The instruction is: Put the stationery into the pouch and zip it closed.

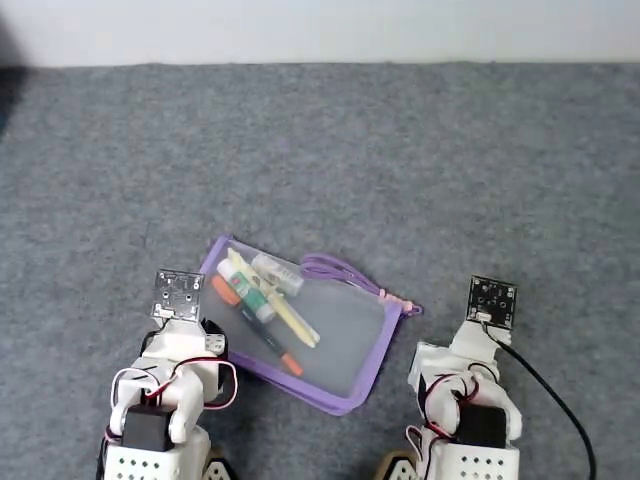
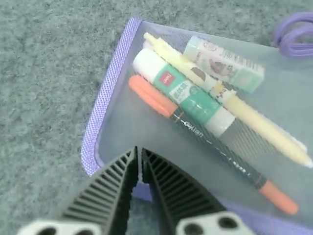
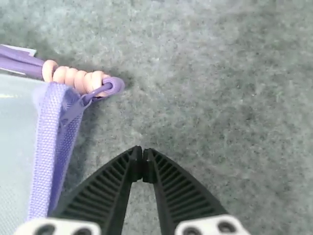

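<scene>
On wide grey carpet (image 1: 400, 150), purple-edged pouch (image 1: 345, 340), stationery (image 1: 262, 300) inside.

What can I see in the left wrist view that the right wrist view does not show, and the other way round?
Left wrist view alone: the yellow pen, the white and green stick, the dark pen with orange ends and a pale green tube, all inside the pouch, with the shut left gripper over its edge.
Right wrist view alone: the pink beads and the zipper pull, with the shut right gripper over bare mat.
Both: the pouch's purple edge, the purple cord and the grey mat.
</scene>
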